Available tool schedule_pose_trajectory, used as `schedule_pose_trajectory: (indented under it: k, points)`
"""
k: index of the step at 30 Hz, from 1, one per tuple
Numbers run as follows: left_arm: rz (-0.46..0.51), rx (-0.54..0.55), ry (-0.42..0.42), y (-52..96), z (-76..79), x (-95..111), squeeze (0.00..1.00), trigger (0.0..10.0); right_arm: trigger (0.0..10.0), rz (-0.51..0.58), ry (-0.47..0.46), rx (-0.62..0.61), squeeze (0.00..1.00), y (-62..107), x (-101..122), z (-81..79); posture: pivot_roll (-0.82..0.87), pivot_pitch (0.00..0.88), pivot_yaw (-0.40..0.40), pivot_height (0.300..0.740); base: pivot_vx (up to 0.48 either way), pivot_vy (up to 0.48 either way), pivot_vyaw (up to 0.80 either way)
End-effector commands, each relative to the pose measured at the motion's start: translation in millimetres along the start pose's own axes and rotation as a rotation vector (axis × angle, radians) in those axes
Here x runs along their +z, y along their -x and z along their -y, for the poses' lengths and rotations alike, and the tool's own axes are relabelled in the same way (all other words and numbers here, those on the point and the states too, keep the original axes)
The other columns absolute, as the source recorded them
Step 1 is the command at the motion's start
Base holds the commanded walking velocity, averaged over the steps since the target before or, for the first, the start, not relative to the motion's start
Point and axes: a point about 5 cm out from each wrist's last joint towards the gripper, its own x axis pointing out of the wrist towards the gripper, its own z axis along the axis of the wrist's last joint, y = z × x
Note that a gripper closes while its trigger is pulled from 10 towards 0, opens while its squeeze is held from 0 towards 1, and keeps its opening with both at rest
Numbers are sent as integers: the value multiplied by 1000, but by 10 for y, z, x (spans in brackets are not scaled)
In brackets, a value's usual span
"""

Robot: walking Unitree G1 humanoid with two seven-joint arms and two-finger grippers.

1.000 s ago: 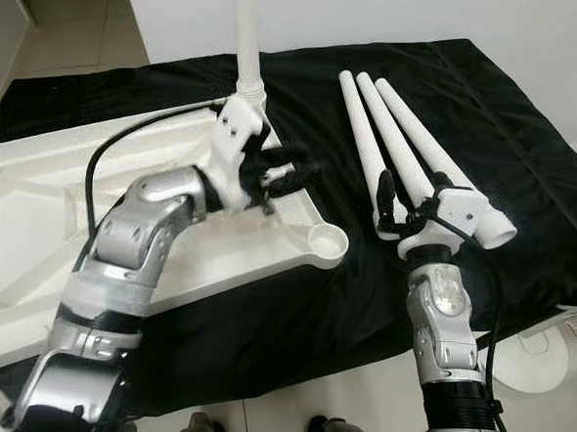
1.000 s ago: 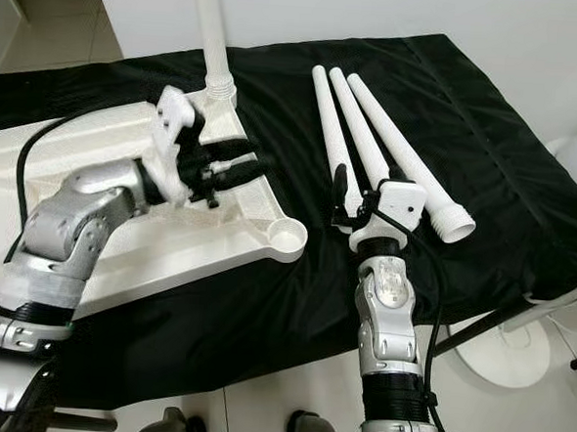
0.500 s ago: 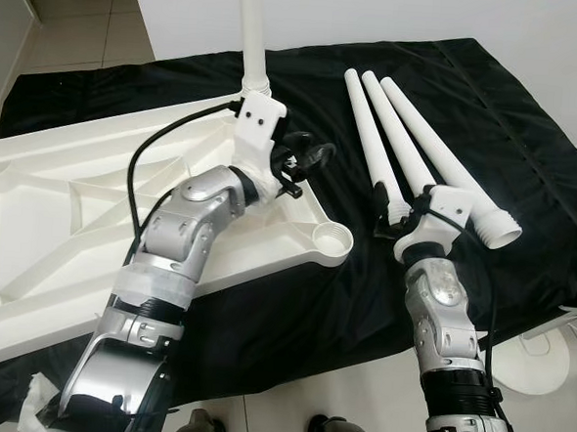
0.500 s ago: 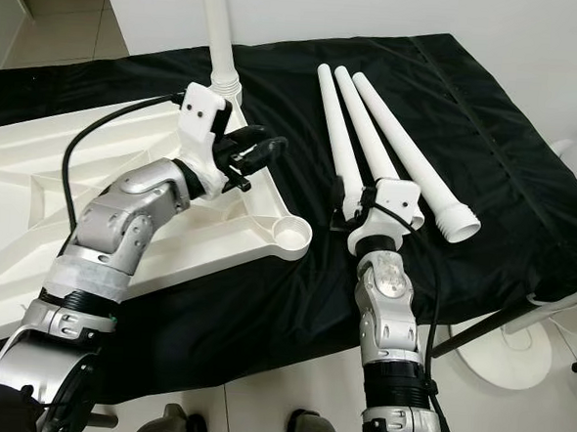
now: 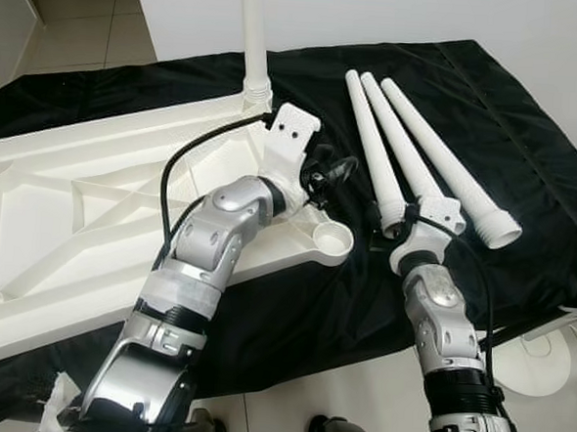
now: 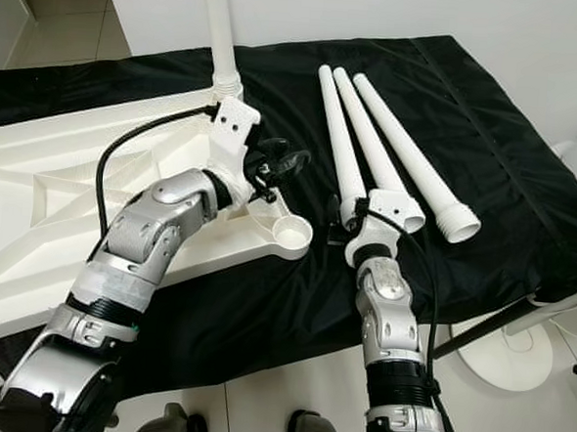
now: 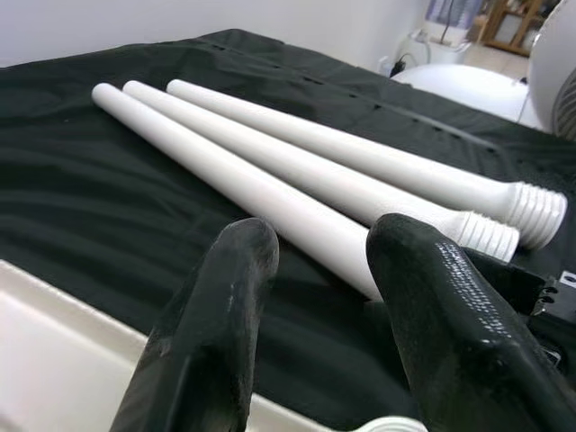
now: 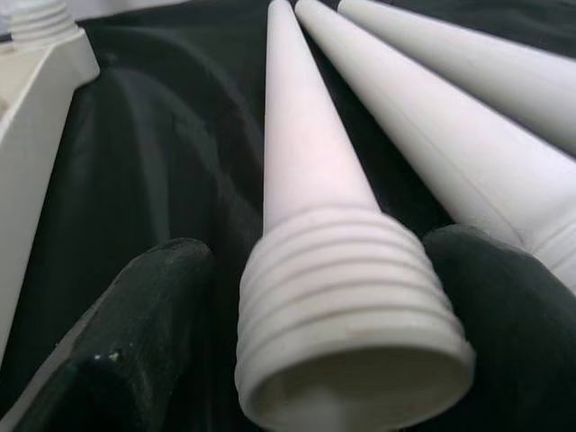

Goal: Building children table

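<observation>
**A:** Why does the white tabletop (image 5: 63, 222) lie upside down on the black-draped counter (image 5: 528, 143)?

**B:** So its leg sockets face up. One leg (image 5: 249, 28) already stands in the far corner of the tabletop, and the empty socket (image 5: 332, 238) at the near corner is waiting for the next one.

**A:** And the three loose legs (image 5: 411, 135)?

**B:** They lie side by side on the cloth just beside the tabletop, on the side away from its middle, threaded ends toward the robot. That puts the screw end right where the right gripper (image 6: 367, 219) can reach it.

**A:** Is it holding one?

**B:** Not clearly. In the right wrist view its two fingers (image 8: 108, 360) sit either side of the threaded end (image 8: 346, 306) of the leg nearest the tabletop, spread with a gap on the left side only. I'd say it is bracketing the leg, about to close, not yet gripping.

**A:** What is the left gripper (image 5: 332, 170) doing?

**B:** It hangs over the near corner of the tabletop, above the empty socket, pointing at the loose legs. Its fingers (image 7: 216, 324) are apart with nothing between them. My guess is it is placed to take or steady the leg as it comes across.

**A:** What could go wrong?

**B:** The leg is tapered and smooth, so a grip on the shaft may slip; the ridged thread offers better purchase.
</observation>
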Motion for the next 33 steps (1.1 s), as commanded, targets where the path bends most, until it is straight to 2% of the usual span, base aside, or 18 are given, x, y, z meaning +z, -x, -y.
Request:
schedule_pose_trajectory:
  k: [1,15,16,22,26,27,33]
  points:
    - [-33,120,13,12,-60,-94,0,10000,10000,-27,4,3,0,-8,-42,-11,-101,100,57,740,0,0,0]
    - [-27,139,-29,-20,-49,-80,0,10000,10000,-46,4,5,0,-85,-21,34,-103,62,56,740,0,0,0]
    - [-27,140,-36,-14,-49,-88,0,10000,0,-69,-15,-2,0,-90,-45,49,-105,43,52,740,0,0,0]
    - [-8,132,-89,30,-52,-65,0,10000,0,-176,-24,16,0,-104,-162,56,-109,32,44,740,0,0,0]
    - [1,157,-111,25,-105,0,0,10000,0,-209,-7,17,0,-98,-209,45,-102,81,34,740,0,0,0]
    - [-3,165,-120,35,-149,9,0,10000,10000,-208,25,19,0,-96,-216,32,-100,110,39,740,0,0,0]
    - [-18,177,-131,54,-186,-19,0,10000,10000,-176,64,21,0,-99,-193,20,-98,109,37,740,0,0,0]
